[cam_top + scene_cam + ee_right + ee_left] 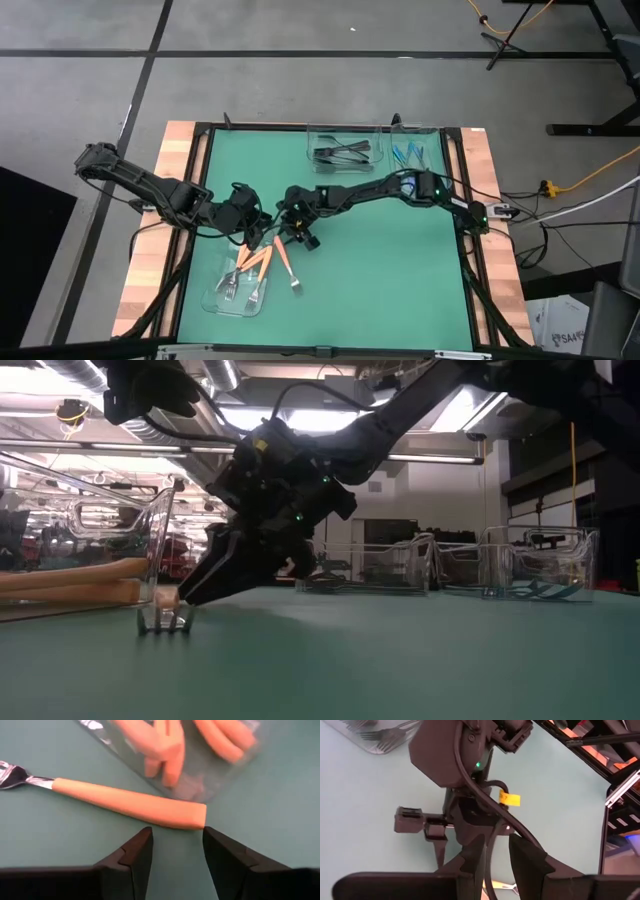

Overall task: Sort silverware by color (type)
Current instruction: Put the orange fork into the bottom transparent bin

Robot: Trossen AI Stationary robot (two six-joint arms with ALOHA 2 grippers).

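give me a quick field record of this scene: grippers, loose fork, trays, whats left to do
right gripper: open, low over the mat, fingers just short of the loose fork's handle end
left gripper: open, close beside the right one, holding nothing
loose fork: orange handle, silver head, flat on the green mat just outside the near tray
near tray: clear, holds the other orange-handled forks
far trays: one with black utensils, one with blue utensils
left to do: likely grasp the loose fork and put it with the orange ones

Fork (289, 267) on mat, beside tray (215, 298)
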